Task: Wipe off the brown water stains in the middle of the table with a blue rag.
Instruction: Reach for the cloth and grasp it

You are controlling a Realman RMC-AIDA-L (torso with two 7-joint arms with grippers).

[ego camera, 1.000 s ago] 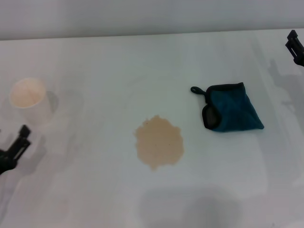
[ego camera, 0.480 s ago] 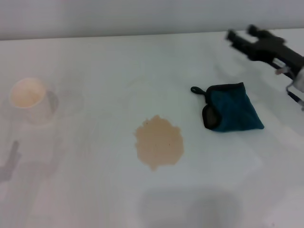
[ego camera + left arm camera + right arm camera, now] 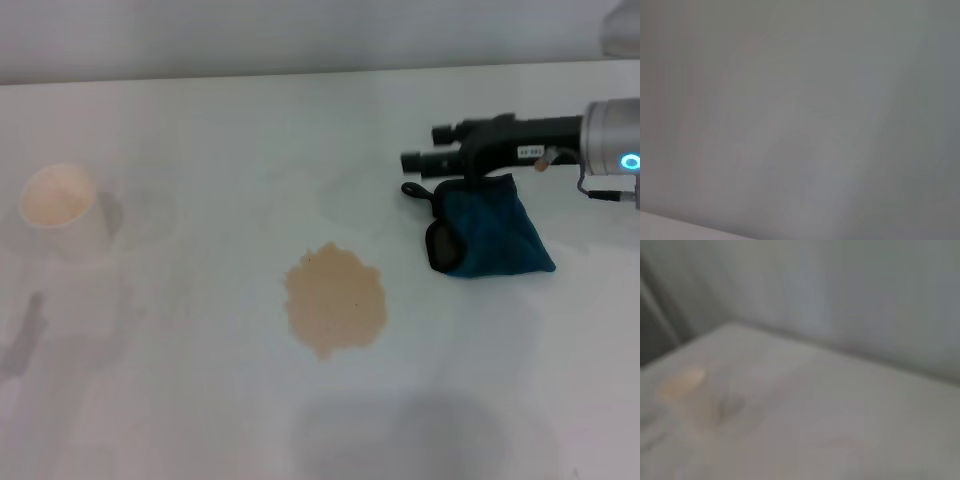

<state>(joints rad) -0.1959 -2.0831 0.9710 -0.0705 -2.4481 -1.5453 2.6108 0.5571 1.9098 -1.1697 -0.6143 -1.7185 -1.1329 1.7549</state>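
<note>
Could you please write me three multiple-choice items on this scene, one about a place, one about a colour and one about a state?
1. Where is the right gripper?
A. over the cup
B. above the rag's far edge
C. on the stain

2. What colour is the rag?
A. red
B. yellow
C. teal-blue

3. What state is the stain in?
A. unwiped, bare on the table
B. covered by the rag
C. wiped away

Answers:
1. B: its fingers reach in from the right, just beyond the rag's loop.
2. C: it is dark teal-blue cloth with black trim.
3. A: the tan blotch lies whole, apart from the rag.

The left gripper is out of view; the cup stands far left.
</note>
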